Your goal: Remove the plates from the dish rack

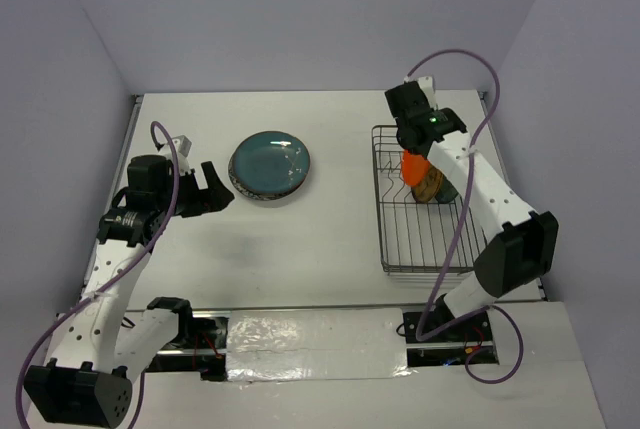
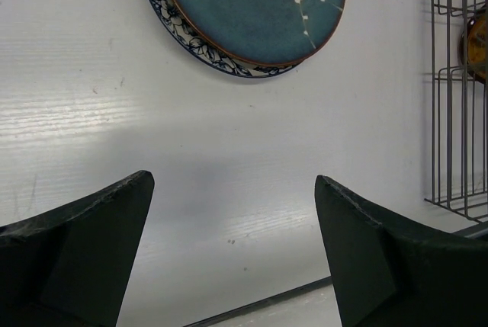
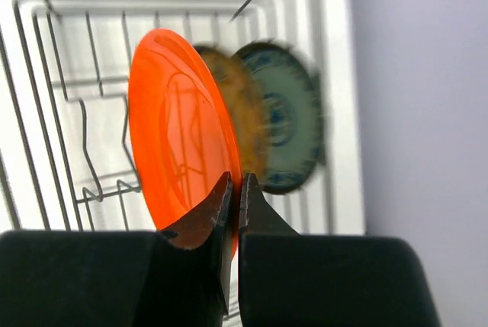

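3 plates (image 3: 252,113) stand upright in the dish rack (image 1: 410,244), R side of the table (image 1: 300,249). R gripper (image 3: 235,184) pinches the rim of the orange plate (image 3: 179,129), so grasp looks made, lift under way. Next: keep raising it straight up w/o knocking the 2 behind, then carry over to the stacked plates (image 1: 270,166), nr which L gripper (image 2: 232,182) hangs spread wide, empty.

Upright orange plate (image 3: 179,129) in wire rack (image 1: 381,199), teal plates (image 1: 270,166) stacked apart
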Controlling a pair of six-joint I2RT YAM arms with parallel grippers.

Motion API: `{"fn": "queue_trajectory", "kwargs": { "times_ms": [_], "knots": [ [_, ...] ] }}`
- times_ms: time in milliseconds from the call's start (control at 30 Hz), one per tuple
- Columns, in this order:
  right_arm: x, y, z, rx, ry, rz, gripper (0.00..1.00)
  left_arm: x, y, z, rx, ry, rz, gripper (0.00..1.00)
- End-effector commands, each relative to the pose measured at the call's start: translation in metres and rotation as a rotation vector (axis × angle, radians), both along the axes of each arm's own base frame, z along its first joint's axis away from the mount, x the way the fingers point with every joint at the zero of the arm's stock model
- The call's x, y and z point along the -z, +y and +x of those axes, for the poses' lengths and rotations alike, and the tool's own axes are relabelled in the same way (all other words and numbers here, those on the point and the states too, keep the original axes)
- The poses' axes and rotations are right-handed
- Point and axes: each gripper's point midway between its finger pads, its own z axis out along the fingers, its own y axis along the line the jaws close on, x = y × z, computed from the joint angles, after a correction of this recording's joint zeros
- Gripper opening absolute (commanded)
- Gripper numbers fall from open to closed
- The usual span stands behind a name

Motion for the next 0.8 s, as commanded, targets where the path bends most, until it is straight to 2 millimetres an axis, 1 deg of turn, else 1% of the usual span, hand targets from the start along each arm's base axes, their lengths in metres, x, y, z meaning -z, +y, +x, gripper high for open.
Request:
{"fn": "queue_trajectory", "kwargs": {
  "times_ms": [0,33,67,100,133,167,200,233,267,300,333,367,400,433,467,500,533,567,600,633,667,700,733,767],
  "knots": [
    [-0.104,0.004,-0.011,0.022,-0.261,0.032,0.0,-0.016,0.01,0.009,-0.035,-0.097,0.042,0.99],
    [-0.111,0.005,-0.021,0.019,-0.251,-0.005,0.0,-0.014,0.011,0.009,-0.045,-0.092,0.046,1.0],
    [-0.12,0.008,-0.026,0.013,-0.262,-0.007,0.0,-0.013,0.012,0.009,-0.053,-0.088,0.049,1.0],
    [-0.139,0.013,-0.03,0.006,-0.301,0.015,0.0,-0.012,0.016,0.009,-0.072,-0.083,0.057,1.0],
    [-0.144,0.026,-0.036,-0.034,-0.308,0.039,0.0,-0.012,0.017,0.008,-0.081,-0.08,0.06,1.0],
    [-0.154,0.036,-0.043,-0.078,-0.335,0.094,0.0,-0.012,0.019,0.008,-0.093,-0.081,0.062,0.99],
    [-0.153,0.05,-0.046,-0.146,-0.325,0.152,0.0,-0.015,0.022,0.007,-0.114,-0.094,0.069,0.99],
    [-0.154,0.092,-0.048,-0.314,-0.316,0.333,0.0,-0.017,0.024,0.006,-0.124,-0.105,0.071,1.0],
    [-0.144,0.108,-0.059,-0.41,-0.302,0.418,0.01,-0.018,0.025,0.005,-0.129,-0.11,0.07,1.0],
    [-0.15,0.132,-0.059,-0.5,-0.34,0.525,0.01,-0.023,0.026,0.003,-0.138,-0.136,0.07,0.99],
    [-0.147,0.15,-0.068,-0.583,-0.33,0.604,0.01,-0.026,0.026,0.002,-0.14,-0.149,0.068,0.99],
    [-0.121,0.178,-0.092,-0.727,-0.231,0.726,0.01,-0.027,0.027,0.001,-0.145,-0.158,0.065,1.0],
    [-0.111,0.192,-0.101,-0.772,-0.194,0.805,0.01,-0.032,0.027,-0.001,-0.145,-0.179,0.063,1.0],
    [-0.116,0.209,-0.103,-0.846,-0.228,0.882,0.02,-0.034,0.026,-0.002,-0.138,-0.191,0.057,0.99],
    [-0.082,0.221,-0.119,-0.896,-0.127,0.95,0.02,-0.037,0.025,-0.003,-0.134,-0.207,0.054,1.0],
    [-0.069,0.227,-0.124,-0.884,-0.09,1.005,0.02,-0.038,0.025,-0.004,-0.133,-0.211,0.052,0.99],
    [-0.044,0.233,-0.122,-0.883,-0.067,1.029,0.03,-0.039,0.024,-0.004,-0.131,-0.214,0.051,1.0],
    [-0.032,0.237,-0.123,-0.878,-0.045,1.053,0.03,-0.038,0.025,-0.004,-0.133,-0.213,0.052,0.99],
    [-0.027,0.243,-0.119,-0.874,-0.057,1.086,0.04,-0.038,0.025,-0.004,-0.133,-0.213,0.052,0.99],
    [-0.016,0.246,-0.118,-0.863,-0.039,1.099,0.04,-0.038,0.024,-0.004,-0.132,-0.212,0.05,0.99],
    [0.013,0.248,-0.118,-0.818,0.023,1.115,0.05,-0.038,0.024,-0.004,-0.13,-0.21,0.051,1.0],
    [0.016,0.253,-0.114,-0.827,0.016,1.134,0.06,-0.037,0.024,-0.004,-0.13,-0.207,0.051,1.0],
    [0.037,0.256,-0.113,-0.803,0.06,1.132,0.07,-0.037,0.024,-0.004,-0.13,-0.208,0.051,1.0],
    [0.045,0.258,-0.111,-0.792,0.075,1.135,0.07,-0.037,0.024,-0.004,-0.128,-0.207,0.05,1.0]
  ]
}}
